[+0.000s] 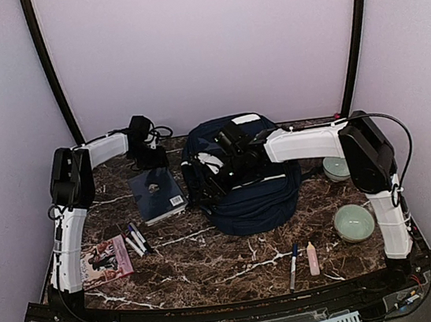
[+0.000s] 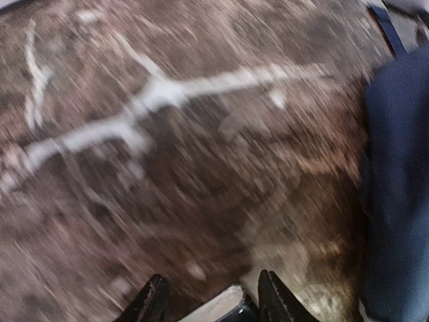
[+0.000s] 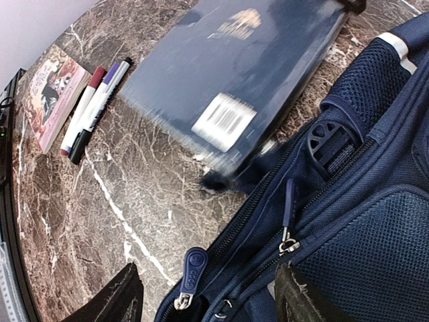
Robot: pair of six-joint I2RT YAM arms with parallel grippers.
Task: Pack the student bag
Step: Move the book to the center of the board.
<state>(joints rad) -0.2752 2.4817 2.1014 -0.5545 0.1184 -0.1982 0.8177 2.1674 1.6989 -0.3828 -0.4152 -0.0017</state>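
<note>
We find the student bag lying near the middle of the marble table, its front pockets facing up; the right gripper hangs over the bag's left side. Its fingers are spread wide across a zipped edge; one is against the bag's fabric and the other is over bare marble beside the bag, so nothing is pinched. Just left of the bag lies a dark blue book, close to it. The left gripper is at the book's far end, its fingers apart with a corner of the book between them; the wrist view is blurred, and we cannot tell whether they pinch it. Further left of the bag lie a few markers and a pink booklet. Right of the bag sit two green bowls; nearer than the bag lie a pen and a small pink tube.
</note>
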